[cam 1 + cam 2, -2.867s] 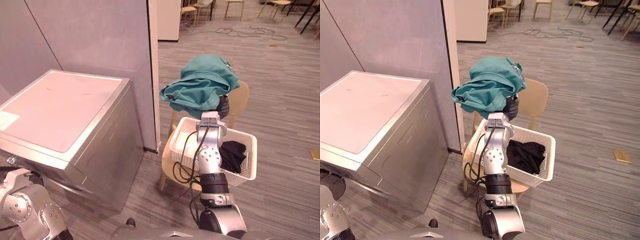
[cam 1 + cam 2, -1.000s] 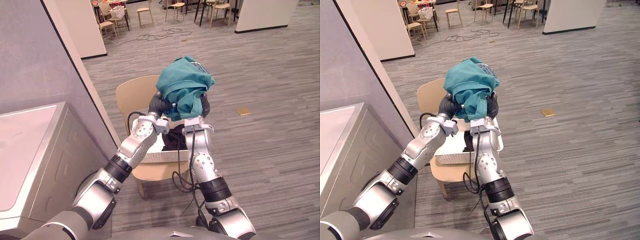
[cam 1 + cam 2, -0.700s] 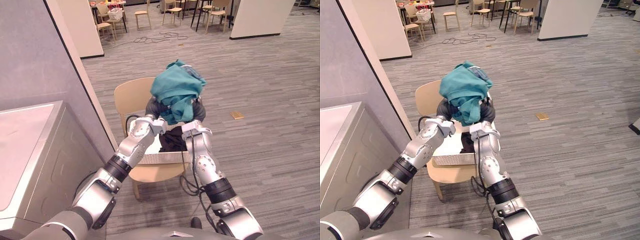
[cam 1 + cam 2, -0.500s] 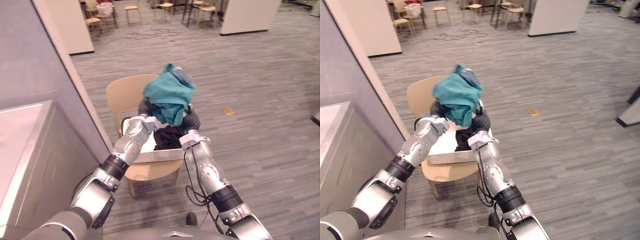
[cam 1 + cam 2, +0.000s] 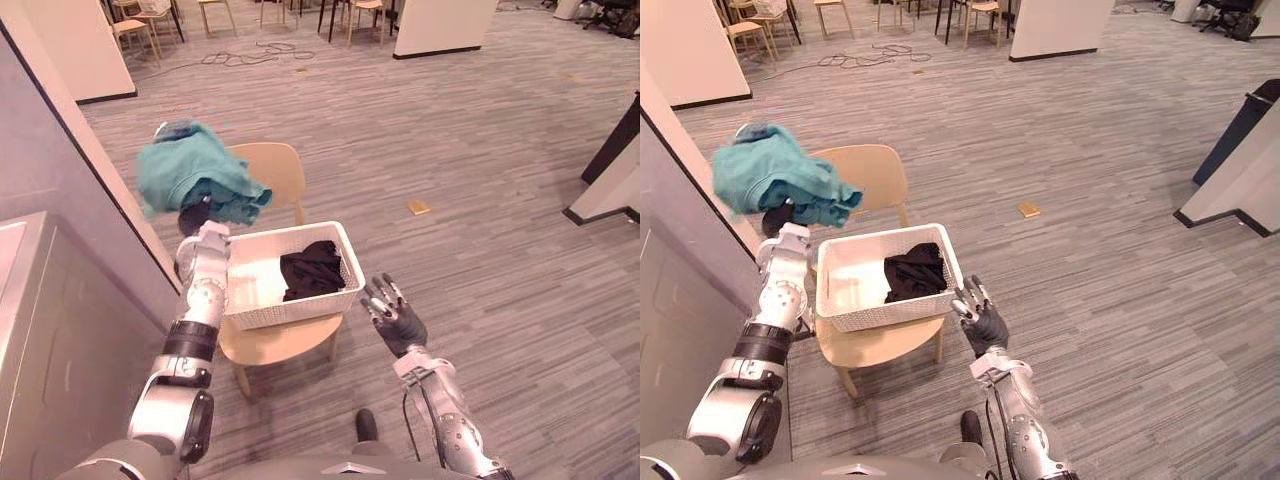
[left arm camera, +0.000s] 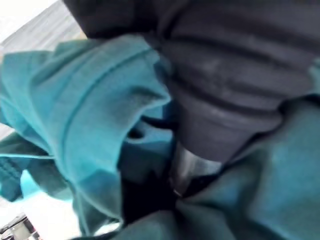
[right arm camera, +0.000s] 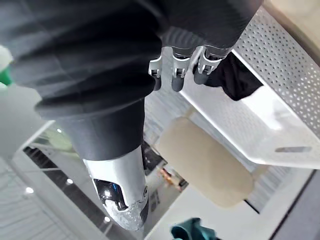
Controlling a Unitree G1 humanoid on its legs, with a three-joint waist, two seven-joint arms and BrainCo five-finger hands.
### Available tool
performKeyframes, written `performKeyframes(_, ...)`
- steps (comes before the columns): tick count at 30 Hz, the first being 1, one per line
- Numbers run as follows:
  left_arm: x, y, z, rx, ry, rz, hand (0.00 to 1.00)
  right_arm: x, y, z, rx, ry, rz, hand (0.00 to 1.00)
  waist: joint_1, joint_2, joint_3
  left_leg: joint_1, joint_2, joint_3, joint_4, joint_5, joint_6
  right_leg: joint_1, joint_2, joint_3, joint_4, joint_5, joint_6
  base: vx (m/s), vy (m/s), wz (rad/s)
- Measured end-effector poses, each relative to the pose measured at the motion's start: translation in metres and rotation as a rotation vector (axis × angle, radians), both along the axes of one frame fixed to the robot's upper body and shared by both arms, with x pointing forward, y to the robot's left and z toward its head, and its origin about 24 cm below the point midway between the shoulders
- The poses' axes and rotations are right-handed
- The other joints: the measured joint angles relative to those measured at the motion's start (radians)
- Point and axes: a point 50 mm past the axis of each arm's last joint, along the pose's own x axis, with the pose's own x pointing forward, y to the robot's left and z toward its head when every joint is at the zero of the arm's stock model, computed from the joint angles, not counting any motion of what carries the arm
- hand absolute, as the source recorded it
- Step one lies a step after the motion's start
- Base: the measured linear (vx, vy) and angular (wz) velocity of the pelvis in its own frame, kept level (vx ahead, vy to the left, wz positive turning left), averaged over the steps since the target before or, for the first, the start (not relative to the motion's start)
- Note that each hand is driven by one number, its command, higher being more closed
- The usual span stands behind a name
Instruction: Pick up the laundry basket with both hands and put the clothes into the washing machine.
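We see the white laundry basket (image 5: 270, 308) sitting on the seat of a tan wooden chair (image 5: 280, 175), with neither hand on it. Inside it, toward its right end, lies a crumpled black garment (image 5: 312, 268); the left part of its bottom is bare. Just left of the basket and above its rim, the left hand (image 5: 194, 216) is raised with a teal garment (image 5: 190, 180) bunched over it, the cloth hanging in front of the left part of the chair's backrest. In the left wrist view the teal folds wrap round the hand, so we cannot tell how its fingers stand. The right hand (image 5: 398, 320) hovers to the right of the basket's near right corner, apart from it, its fingers (image 7: 175, 75) straight and spread with nothing between them; its wrist view looks past them to the perforated basket wall and the black garment. On the near left, beside a grey partition wall, stands the washing machine (image 5: 60, 340), close to the chair. Grey striped floor (image 5: 480, 200) stretches to the right and far back, where more chairs stand.
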Motion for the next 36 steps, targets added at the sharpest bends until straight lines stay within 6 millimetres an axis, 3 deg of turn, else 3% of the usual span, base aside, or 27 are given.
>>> performKeyframes(6, -0.050, 0.036, -0.043, -0.050, 0.085, 0.162, 1.00, -0.020, -0.045, -0.018, 0.045, 0.066, -0.302, 0.00, 0.002, 0.017, 0.007, 0.016, 0.014, 0.024, -0.001, -0.009, -0.004, 0.001, 0.021, 0.020, 0.000, -0.003, 0.001, 0.02, -0.013, -0.12)
performKeyframes(9, -0.087, 0.041, -0.082, -0.021, 0.205, 0.168, 1.00, -0.042, -0.077, -0.048, 0.017, 0.198, -0.492, 0.00, 0.011, 0.025, 0.014, 0.030, 0.017, 0.020, 0.002, -0.017, 0.000, 0.021, 0.021, 0.017, 0.000, -0.006, 0.003, 0.03, -0.006, 0.04)
performKeyframes(11, -0.122, 0.037, -0.115, 0.007, 0.330, 0.135, 1.00, -0.077, -0.097, -0.079, 0.045, 0.354, -0.678, 0.00, 0.032, 0.028, 0.017, 0.049, 0.024, 0.018, 0.030, -0.042, -0.003, 0.054, 0.021, 0.013, 0.000, -0.019, 0.008, 0.00, -0.002, 0.03)
performKeyframes(14, -0.163, 0.028, -0.144, 0.028, 0.462, 0.088, 1.00, -0.118, -0.108, -0.104, 0.092, 0.503, -0.854, 0.00, 0.051, 0.032, 0.017, 0.049, 0.028, 0.000, 0.054, -0.071, 0.006, 0.079, 0.012, -0.011, 0.014, -0.044, 0.014, -0.01, -0.004, 0.19)
performKeyframes(18, -0.206, 0.031, -0.174, 0.075, 0.626, 0.045, 1.00, -0.186, -0.106, -0.139, 0.174, 0.762, -1.051, 0.00, 0.083, 0.031, 0.016, 0.055, 0.029, -0.006, 0.055, -0.073, 0.006, 0.081, 0.002, -0.033, 0.057, -0.069, 0.015, -0.02, -0.004, 0.14)
performKeyframes(19, -0.207, 0.031, -0.175, 0.074, 0.635, 0.044, 1.00, -0.190, -0.105, -0.142, 0.179, 0.780, -1.060, 0.00, 0.085, 0.030, 0.016, 0.055, 0.029, -0.006, 0.055, -0.073, 0.006, 0.081, 0.001, -0.034, 0.059, -0.070, 0.015, -0.02, -0.005, 0.13)
performKeyframes(21, -0.220, 0.033, -0.187, 0.058, 0.700, 0.047, 1.00, -0.220, -0.092, -0.158, 0.243, 0.919, -1.128, 0.00, 0.101, 0.027, 0.013, 0.055, 0.026, -0.011, 0.055, -0.072, 0.007, 0.082, -0.005, -0.040, 0.069, -0.078, 0.015, -0.02, -0.004, 0.09)
performKeyframes(24, -0.233, 0.030, -0.199, 0.029, 0.769, 0.050, 1.00, -0.239, -0.073, -0.170, 0.312, 1.035, -1.147, 0.00, 0.103, 0.025, 0.011, 0.063, 0.024, -0.023, 0.055, -0.073, 0.008, 0.102, -0.010, -0.058, 0.065, -0.084, 0.010, -0.02, -0.006, 0.11)
performKeyframes(27, -0.243, 0.025, -0.210, 0.011, 0.834, 0.027, 1.00, -0.246, -0.059, -0.176, 0.357, 1.119, -1.127, 0.00, 0.102, 0.030, 0.010, 0.061, 0.024, -0.031, 0.055, -0.074, 0.009, 0.105, -0.011, -0.062, 0.064, -0.085, 0.011, -0.02, -0.012, 0.05)
performKeyframes(30, -0.248, 0.020, -0.215, 0.023, 0.876, -0.010, 1.00, -0.238, -0.060, -0.179, 0.348, 1.128, -1.099, 0.00, 0.100, 0.035, 0.015, 0.049, 0.027, -0.036, 0.059, -0.073, 0.011, 0.099, -0.008, -0.064, 0.064, -0.085, 0.011, -0.02, -0.015, 0.04)
performKeyframes(33, -0.248, 0.019, -0.215, 0.029, 0.879, -0.021, 1.00, -0.209, -0.061, -0.180, 0.299, 1.096, -0.995, 0.00, 0.100, 0.040, 0.048, 0.036, 0.051, -0.042, 0.104, -0.088, 0.019, 0.092, 0.004, -0.064, 0.104, -0.108, 0.004, -0.03, -0.032, 0.05)
performKeyframes(36, -0.246, 0.020, -0.214, 0.028, 0.865, -0.018, 1.00, -0.171, -0.060, -0.179, 0.220, 1.038, -0.838, 0.00, 0.109, 0.049, 0.077, -0.055, 0.095, -0.070, 0.234, -0.113, 0.029, 0.015, 0.012, -0.082, 0.252, -0.181, -0.004, -0.04, -0.062, 0.31)
